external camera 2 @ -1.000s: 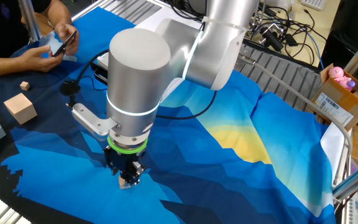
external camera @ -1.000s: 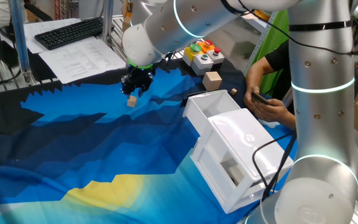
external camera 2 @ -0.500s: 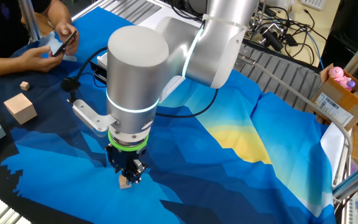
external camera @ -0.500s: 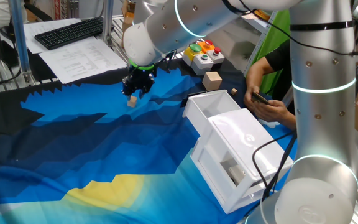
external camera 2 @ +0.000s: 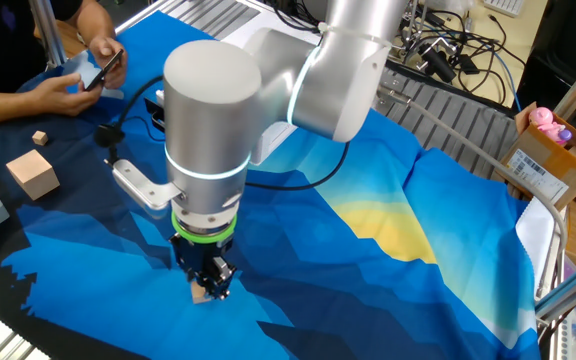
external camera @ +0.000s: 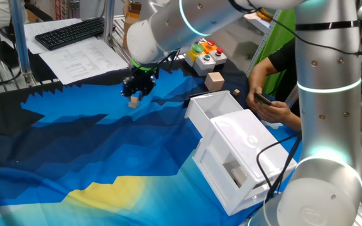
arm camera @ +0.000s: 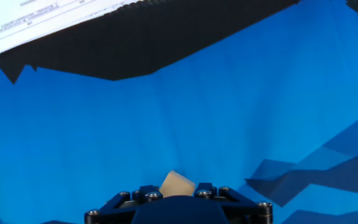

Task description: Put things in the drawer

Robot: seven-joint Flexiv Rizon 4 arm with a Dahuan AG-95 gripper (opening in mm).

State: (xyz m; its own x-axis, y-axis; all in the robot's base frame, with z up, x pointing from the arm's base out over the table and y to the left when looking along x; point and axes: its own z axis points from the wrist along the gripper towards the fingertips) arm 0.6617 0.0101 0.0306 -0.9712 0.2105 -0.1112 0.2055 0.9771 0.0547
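Now the gripper [external camera: 134, 95] sits low over a small wooden block [external camera: 132, 102] on the blue cloth [external camera: 74, 144], far from the white drawer [external camera: 231, 147]. Whether its fingers pinch the block cannot be told. It should squeeze the block in the middle, then lift straight up.

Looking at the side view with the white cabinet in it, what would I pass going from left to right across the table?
Keyboard → printed papers → gripper over a small wooden block → button box → larger wooden cube → white cabinet → a person's hand holding a phone.
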